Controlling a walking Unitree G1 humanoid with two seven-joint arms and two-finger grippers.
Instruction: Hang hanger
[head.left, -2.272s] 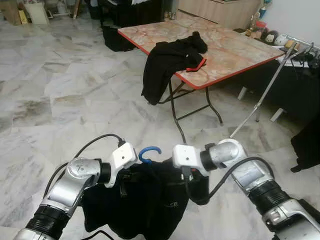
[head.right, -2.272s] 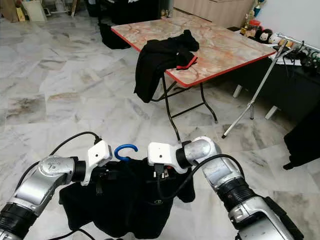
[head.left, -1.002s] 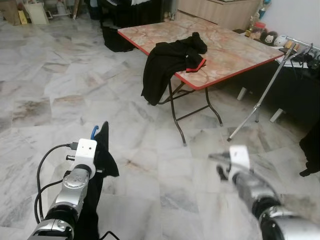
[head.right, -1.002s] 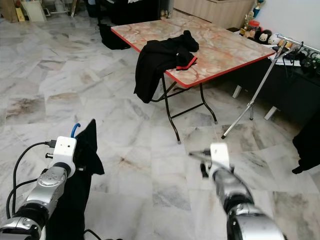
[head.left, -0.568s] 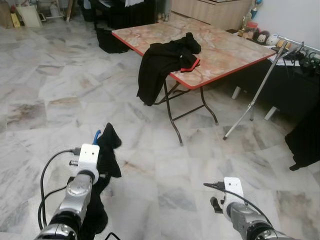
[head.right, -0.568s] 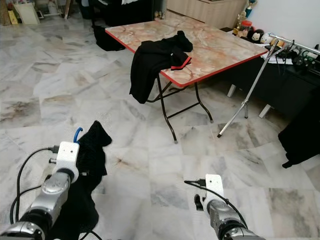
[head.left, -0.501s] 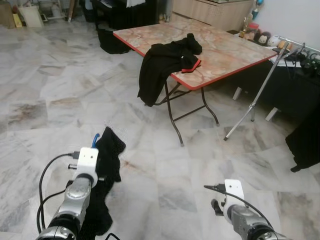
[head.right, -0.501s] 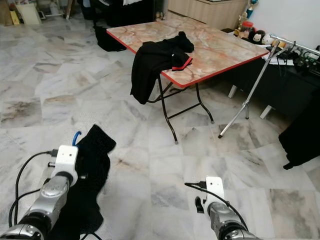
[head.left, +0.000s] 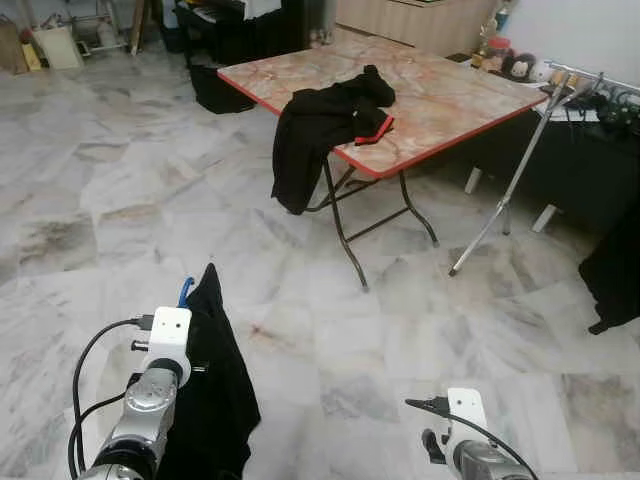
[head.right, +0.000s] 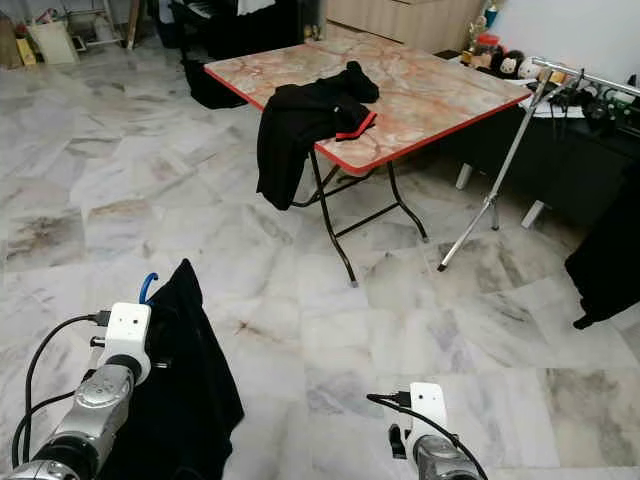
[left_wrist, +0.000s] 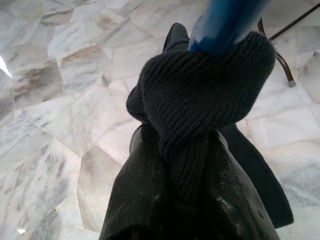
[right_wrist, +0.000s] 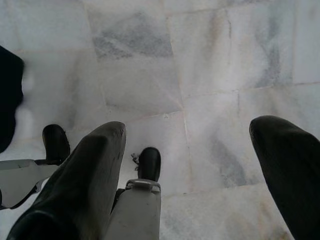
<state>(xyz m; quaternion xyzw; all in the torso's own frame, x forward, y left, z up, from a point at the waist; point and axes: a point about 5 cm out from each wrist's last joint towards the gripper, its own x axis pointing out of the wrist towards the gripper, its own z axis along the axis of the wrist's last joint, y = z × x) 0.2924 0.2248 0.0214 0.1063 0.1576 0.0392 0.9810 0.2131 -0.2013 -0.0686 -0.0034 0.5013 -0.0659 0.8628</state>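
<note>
Left wrist view: left tool (left_wrist: 187, 200) clamps ribbed black knit (left_wrist: 200, 105) under glossy blue hanger (left_wrist: 220, 22); right tool (right_wrist: 190, 170) apart.

Head stereo pair downward over floor (head.left: 330, 330); wrist views seemingly floorward.

Ribbed black knit cloth (left_wrist: 200, 105) on smooth blue plastic hanger (left_wrist: 225, 22); glossy veined marble floor (head.left: 120, 190).

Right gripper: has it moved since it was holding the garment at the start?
Yes. The right gripper has let go and dropped low to the robot's right, over bare floor, away from the garment.
</note>
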